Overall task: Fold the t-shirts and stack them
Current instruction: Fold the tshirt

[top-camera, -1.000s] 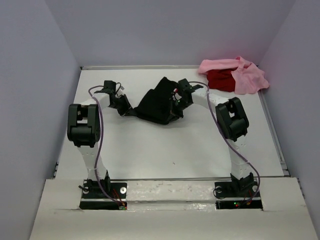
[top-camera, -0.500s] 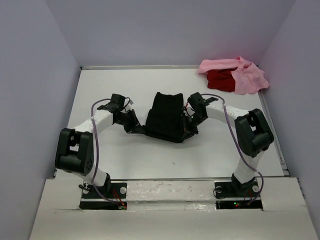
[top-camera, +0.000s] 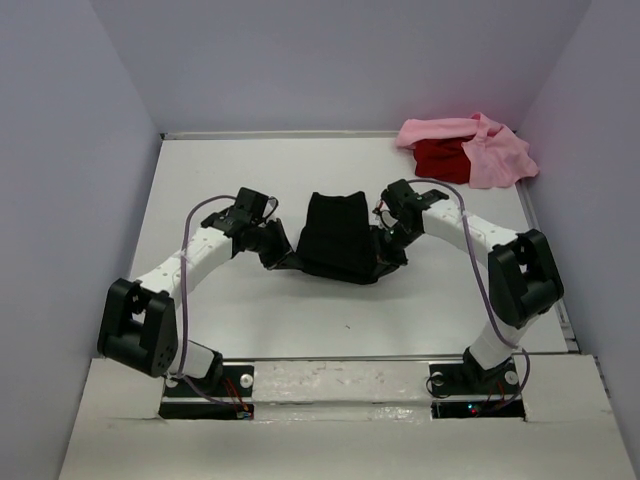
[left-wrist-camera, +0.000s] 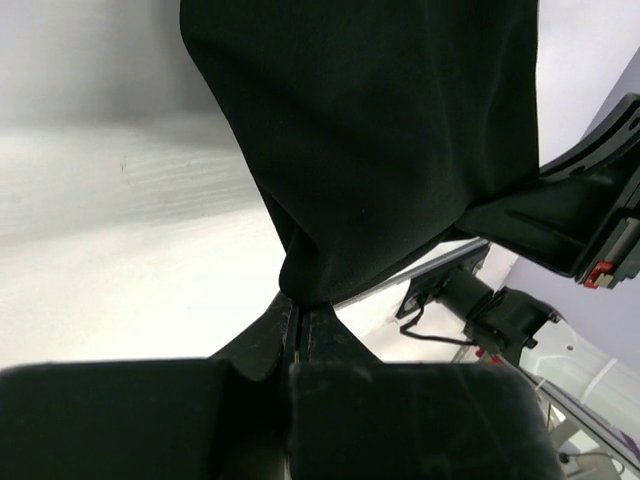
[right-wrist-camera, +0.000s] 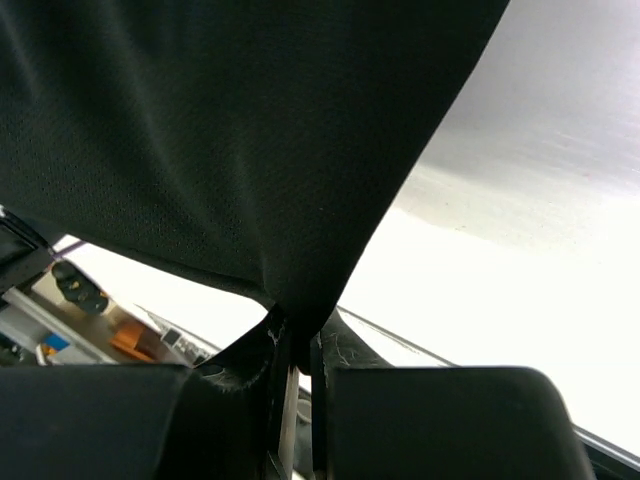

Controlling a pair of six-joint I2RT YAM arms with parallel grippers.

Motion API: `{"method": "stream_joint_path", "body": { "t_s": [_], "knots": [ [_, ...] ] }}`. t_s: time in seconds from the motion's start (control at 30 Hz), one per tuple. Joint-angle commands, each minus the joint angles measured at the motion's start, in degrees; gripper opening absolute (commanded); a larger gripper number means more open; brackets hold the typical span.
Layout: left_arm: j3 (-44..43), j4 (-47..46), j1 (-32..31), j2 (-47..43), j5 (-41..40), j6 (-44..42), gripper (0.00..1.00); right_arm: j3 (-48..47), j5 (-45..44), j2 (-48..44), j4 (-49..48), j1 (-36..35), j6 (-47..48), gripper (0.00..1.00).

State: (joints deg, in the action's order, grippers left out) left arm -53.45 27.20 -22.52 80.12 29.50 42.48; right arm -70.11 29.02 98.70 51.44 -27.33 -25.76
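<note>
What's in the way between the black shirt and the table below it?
Nothing visible. The left pincer and right pincer grip the black t-shirt by its lower edge over bare table; the pink t-shirt and red t-shirt lie heaped in the far right corner, well apart.

The black t-shirt is plain; close up, its cloth shows a fine mesh weave. The pink t-shirt is a light, plain pink and the red t-shirt a deep red. The table is white. The left arm and right arm are white with black joints and purple cables.
</note>
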Motion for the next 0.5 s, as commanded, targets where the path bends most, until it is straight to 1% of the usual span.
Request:
{"method": "stream_joint_path", "body": {
  "t_s": [0.0, 0.17, 0.27, 0.37, 0.47],
  "knots": [
    [-5.61, 3.91, 0.2, -2.68, -4.62, 0.06, 0.0, -2.49, -4.75, -3.85, 2.61, 0.53, -0.26, 0.0],
    [-5.7, 2.34, 0.2, -4.62, -5.5, 1.55, 0.0, -3.28, -8.35, -8.07, 1.3, 0.53, -0.69, 0.0],
    [-5.7, 0.05, 0.11, -4.18, -5.24, 1.99, 0.0, -5.73, -10.55, -7.99, 0.07, 0.53, -0.69, 0.0],
    [-7.63, -1.01, 0.2, -1.73, -6.12, 0.77, 0.0, -8.46, -11.44, -5.63, -1.95, 1.23, -0.87, 0.0],
    [-10.78, -2.5, 0.2, 1.52, -7.17, -0.29, 0.0, -14.08, -11.96, -0.99, -2.75, 1.84, -0.52, 0.0]
  ]
}}
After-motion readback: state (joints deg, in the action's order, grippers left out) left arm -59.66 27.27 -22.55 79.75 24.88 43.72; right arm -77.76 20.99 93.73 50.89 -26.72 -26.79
